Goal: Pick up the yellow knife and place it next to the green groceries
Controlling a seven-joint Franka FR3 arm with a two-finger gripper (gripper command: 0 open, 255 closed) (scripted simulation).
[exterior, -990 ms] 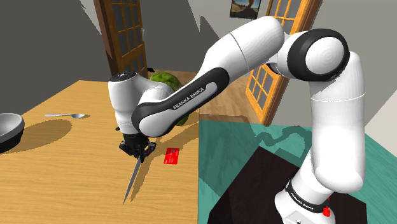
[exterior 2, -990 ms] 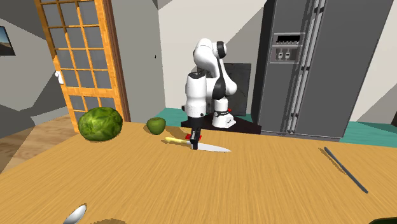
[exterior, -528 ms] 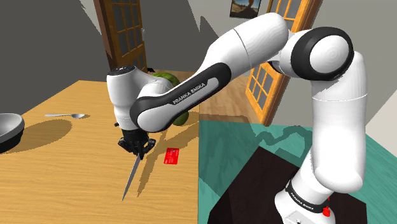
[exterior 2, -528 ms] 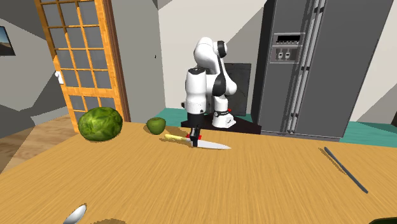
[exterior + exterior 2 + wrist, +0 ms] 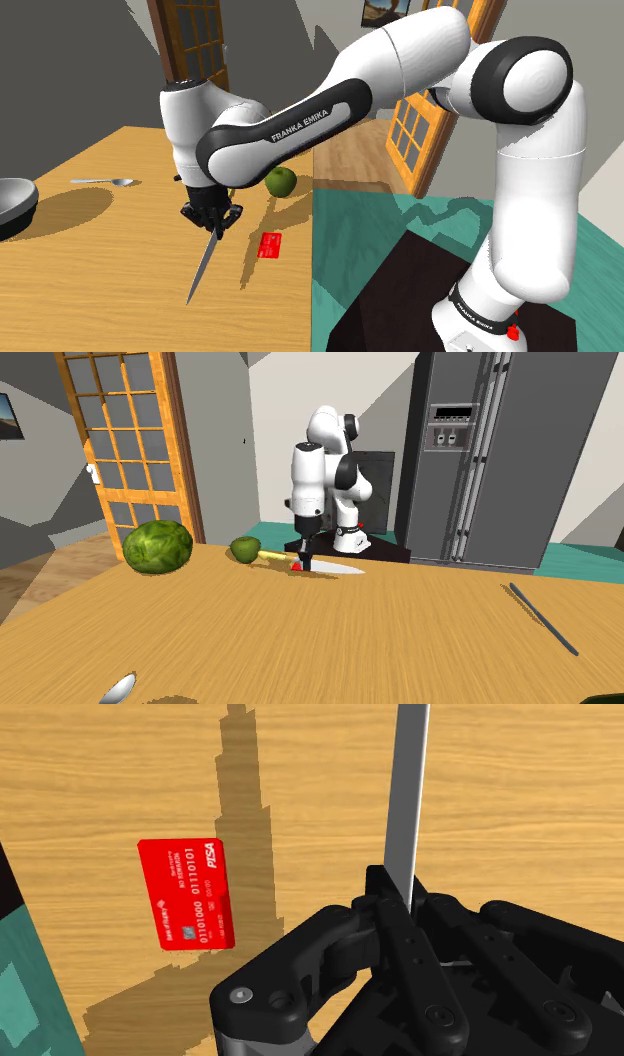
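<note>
Yellow knife (image 5: pixel 203 265) clamped in the hand (image 5: pixel 212 222), clear of the surface (image 5: pixel 100 280), blade sloping tip-down. Handle end sits near the small green fruit (image 5: pixel 244 549).

Risks:
- Thin pinch may let the blade pivot or slip.
- Low tip may catch the surface on lowering.
- Handle may knock the fruit rolling.

Odds and ends on a wooden table (image 5: pixel 90 285)
Red card (image 5: pixel 270 245) flat near the table's edge; spoon (image 5: pixel 103 181) and dark bowl (image 5: pixel 14 200) well apart from it toward the shoulder view's left; grey fridge (image 5: pixel 500 452) and paned wooden door (image 5: pixel 125 447) beyond.
</note>
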